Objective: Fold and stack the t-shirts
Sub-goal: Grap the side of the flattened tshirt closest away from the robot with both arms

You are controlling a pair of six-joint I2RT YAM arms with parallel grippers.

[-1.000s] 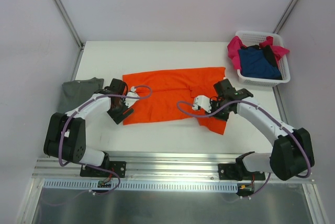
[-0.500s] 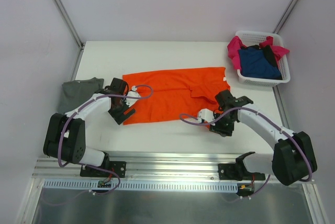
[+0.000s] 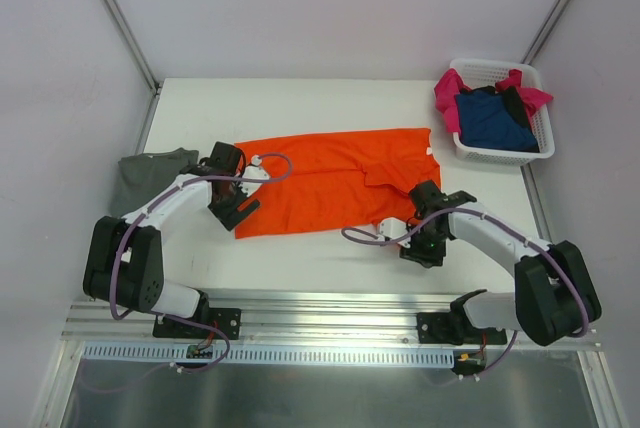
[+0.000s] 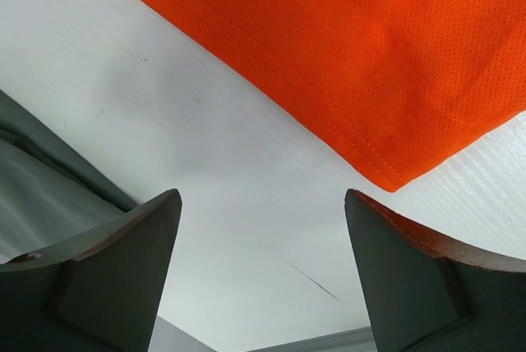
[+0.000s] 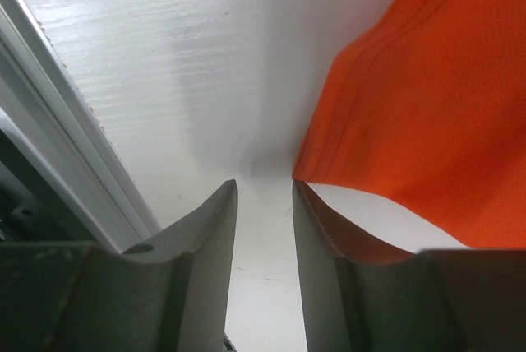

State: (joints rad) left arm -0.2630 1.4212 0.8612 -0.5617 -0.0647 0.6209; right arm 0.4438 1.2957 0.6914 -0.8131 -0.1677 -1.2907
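Note:
The orange t-shirt lies spread flat mid-table. My left gripper is wide open over bare table just off the shirt's near-left corner; its fingertips hold nothing. My right gripper is at the shirt's near-right corner, jaws narrowly apart with bare table between them. The cloth corner touches the tip of one finger. The grey-green t-shirt lies folded at the left and also shows in the left wrist view. The magenta and navy shirts are in the basket.
The white slatted basket stands at the back right corner. An aluminium rail runs along the table's near edge, close to my right gripper, and shows in the right wrist view. Walls enclose the left, back and right.
My right gripper has moved from over the shirt's right sleeve toward the near edge, down to the cloth's near-right corner. My left gripper has shifted slightly away from the near edge, still open.

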